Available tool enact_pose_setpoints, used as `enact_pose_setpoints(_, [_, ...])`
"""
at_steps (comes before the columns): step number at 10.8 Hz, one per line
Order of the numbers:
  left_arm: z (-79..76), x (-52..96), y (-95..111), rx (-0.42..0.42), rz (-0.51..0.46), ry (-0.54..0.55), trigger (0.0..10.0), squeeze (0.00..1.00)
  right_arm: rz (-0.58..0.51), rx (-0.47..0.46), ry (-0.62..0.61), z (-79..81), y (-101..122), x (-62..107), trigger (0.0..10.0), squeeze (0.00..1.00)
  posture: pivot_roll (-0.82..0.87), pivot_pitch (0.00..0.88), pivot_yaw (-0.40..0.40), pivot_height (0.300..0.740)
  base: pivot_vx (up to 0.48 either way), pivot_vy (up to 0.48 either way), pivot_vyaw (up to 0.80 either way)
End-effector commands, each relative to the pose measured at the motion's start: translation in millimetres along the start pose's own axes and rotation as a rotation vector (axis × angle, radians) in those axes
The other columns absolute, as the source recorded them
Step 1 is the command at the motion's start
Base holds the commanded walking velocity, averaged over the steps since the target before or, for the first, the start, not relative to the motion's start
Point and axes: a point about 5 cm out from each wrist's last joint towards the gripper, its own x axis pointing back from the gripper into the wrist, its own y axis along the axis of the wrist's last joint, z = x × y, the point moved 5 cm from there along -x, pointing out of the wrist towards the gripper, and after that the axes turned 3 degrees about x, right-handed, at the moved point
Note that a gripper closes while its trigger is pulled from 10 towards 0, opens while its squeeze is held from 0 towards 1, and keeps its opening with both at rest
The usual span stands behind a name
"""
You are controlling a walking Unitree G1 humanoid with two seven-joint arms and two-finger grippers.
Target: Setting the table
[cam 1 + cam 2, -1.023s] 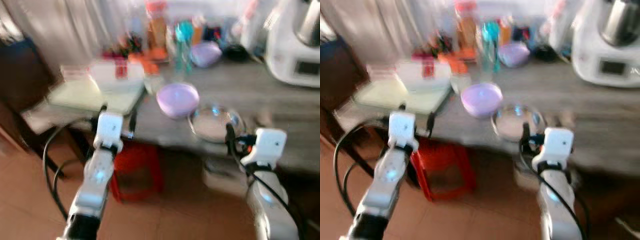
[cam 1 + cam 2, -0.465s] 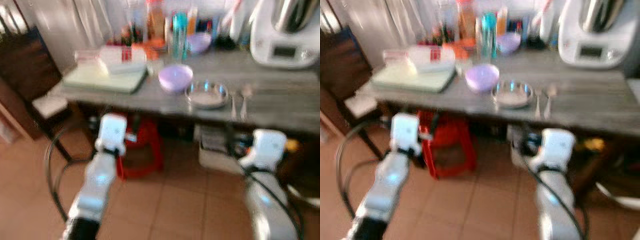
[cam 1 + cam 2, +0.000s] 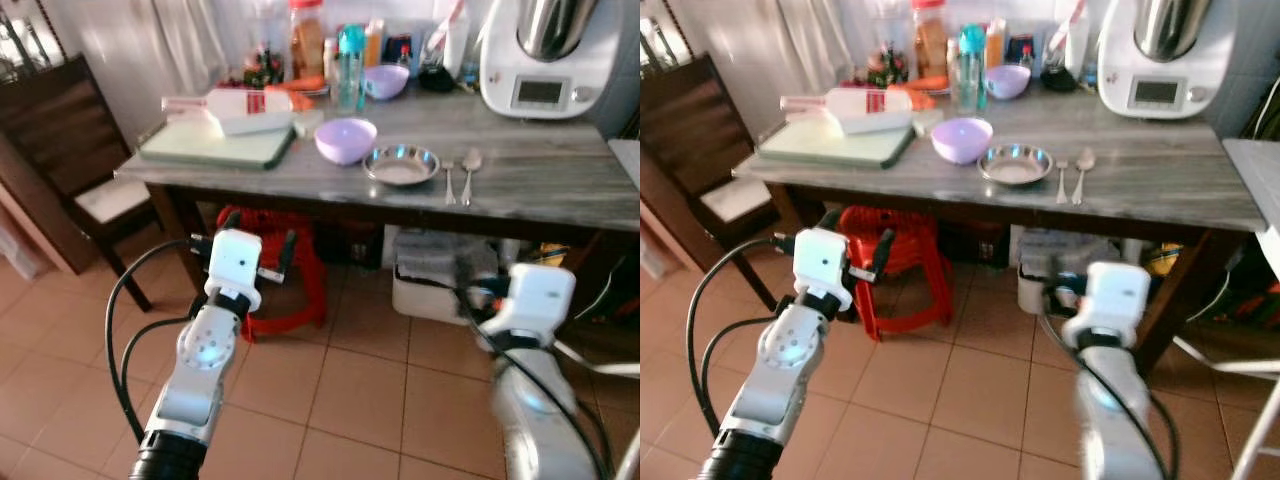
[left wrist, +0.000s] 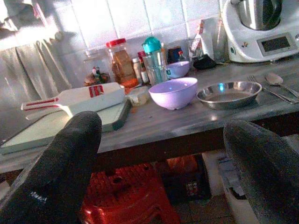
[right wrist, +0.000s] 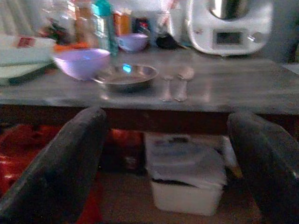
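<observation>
Bench (image 3: 540, 190) of grey wood stands ahead of the robot, well apart from both arms. On it a purple bowl (image 3: 346, 139) sits just beside a steel plate (image 3: 401, 165), with a fork (image 3: 449, 181) and spoon (image 3: 469, 172) lying side by side next to the plate. A cutting board (image 3: 215, 146) lies at the robot's left end, bottles (image 3: 350, 52) and a white appliance (image 3: 540, 55) along the back. A red stool (image 3: 275, 280) stands under the bench. The left tool (image 4: 161, 158) and right tool (image 5: 166, 158) are both held before the bench, a little higher than its top, fingers spread apart and holding nothing.
</observation>
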Motion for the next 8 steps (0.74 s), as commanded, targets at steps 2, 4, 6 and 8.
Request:
enact_pose_setpoints(2, [1.2,-0.8,0.3,0.014,0.006,-0.006,10.0,0.00,-0.008,0.001,0.000,-0.1,3.5,-2.3,10.0,0.00,-0.01,0.000,0.082,0.740,0.000,0.000,0.00])
enact_pose_setpoints(4, [-2.9,-1.7,-0.1,0.046,0.013,-0.029,10.0,0.00,-0.006,-0.003,-0.004,0.8,3.4,-3.2,10.0,0.00,-0.01,0.000,0.085,0.740,0.000,-0.343,0.00])
enact_pose_setpoints(6, [-3.7,-1.6,-0.5,0.047,0.014,-0.034,10.0,0.00,-0.003,-0.002,-0.006,0.7,2.7,-3.1,10.0,0.00,-0.01,0.000,0.086,0.740,0.000,-0.343,0.00])
enact_pose_setpoints(8, [-4.5,-0.9,-1.2,0.054,0.018,-0.039,10.0,0.00,-0.001,-0.002,-0.008,-0.2,2.1,-1.8,10.0,0.00,-0.01,0.000,0.086,0.740,0.000,-0.369,0.00])
